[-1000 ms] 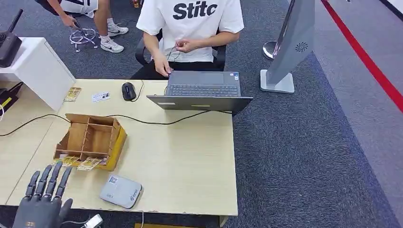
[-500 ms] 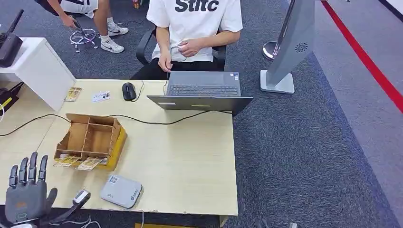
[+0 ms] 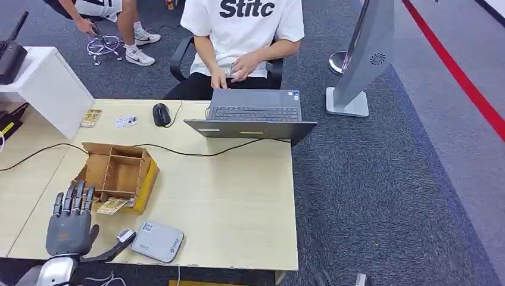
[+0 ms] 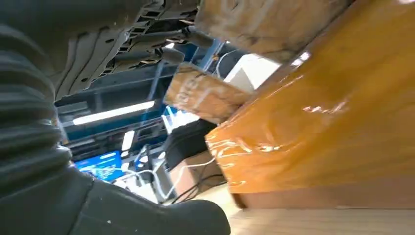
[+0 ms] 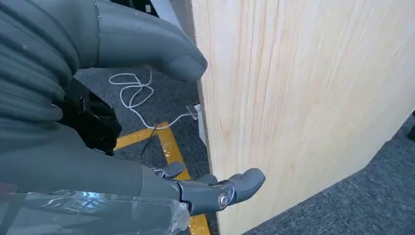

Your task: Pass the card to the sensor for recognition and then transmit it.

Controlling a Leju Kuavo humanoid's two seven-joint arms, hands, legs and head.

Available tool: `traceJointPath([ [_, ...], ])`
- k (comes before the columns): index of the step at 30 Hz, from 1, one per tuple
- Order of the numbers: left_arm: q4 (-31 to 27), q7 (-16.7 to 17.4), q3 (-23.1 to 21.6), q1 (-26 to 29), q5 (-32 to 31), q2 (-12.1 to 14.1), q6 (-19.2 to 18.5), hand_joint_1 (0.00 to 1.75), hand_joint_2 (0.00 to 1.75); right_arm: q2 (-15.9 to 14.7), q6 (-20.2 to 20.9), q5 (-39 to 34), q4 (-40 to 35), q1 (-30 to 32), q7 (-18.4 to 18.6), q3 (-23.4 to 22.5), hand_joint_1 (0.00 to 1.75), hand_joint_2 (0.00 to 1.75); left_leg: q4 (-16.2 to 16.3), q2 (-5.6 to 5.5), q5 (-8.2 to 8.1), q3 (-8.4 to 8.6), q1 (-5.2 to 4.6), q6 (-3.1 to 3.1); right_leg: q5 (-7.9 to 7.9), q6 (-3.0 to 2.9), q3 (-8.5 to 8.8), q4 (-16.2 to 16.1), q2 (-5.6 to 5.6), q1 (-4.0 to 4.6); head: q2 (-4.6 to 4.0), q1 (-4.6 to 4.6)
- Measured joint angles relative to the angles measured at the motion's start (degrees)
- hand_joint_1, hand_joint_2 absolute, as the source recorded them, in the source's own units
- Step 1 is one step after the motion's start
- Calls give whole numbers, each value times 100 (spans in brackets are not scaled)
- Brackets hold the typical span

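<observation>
Left robot hand [image 3: 71, 221] is empty with fingers spread, hovering near the desk's [image 3: 238, 196] front-left corner. The cards [image 3: 101, 205] lie just ahead, against the wooden organizer [image 3: 117, 174]. I'd come in low, pinch one card only, then swing it over the grey sensor [image 3: 157, 241].
</observation>
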Motion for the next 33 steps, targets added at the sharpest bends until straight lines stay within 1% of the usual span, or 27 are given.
traceJointPath([
  [6,0,201,-426,-23,0,118,4,0,175,0,9,-4,0,0,0,7,0,175,0,0,0,2,0,0,0,0,0,0,0,0,0,0],
  [10,-13,232,-583,-26,0,169,4,0,175,0,9,-7,2,0,-2,9,0,175,0,0,0,2,0,0,0,0,0,0,0,0,0,-2],
  [15,-15,232,-684,-49,0,197,4,0,175,0,9,-7,2,-1,-2,17,0,175,0,1,0,1,0,0,0,0,0,0,0,0,0,0],
  [20,-208,236,-732,-45,0,228,7,0,175,0,11,-24,2,0,-9,17,0,175,0,0,0,1,0,0,0,0,0,0,0,0,0,-2],
  [24,-372,450,-863,-48,0,311,7,0,175,0,17,-26,0,1,-9,17,0,175,0,1,0,1,0,0,0,0,0,0,0,0,0,0],
  [26,-428,498,-898,-47,0,330,7,0,175,0,17,-24,2,1,-7,18,0,175,0,0,0,1,0,0,0,0,0,0,0,0,0,-2],
  [33,-621,437,-898,-22,0,370,7,0,175,0,48,-24,2,1,-9,20,0,175,0,0,0,1,1,0,0,0,0,1,0,1,0,0],
])
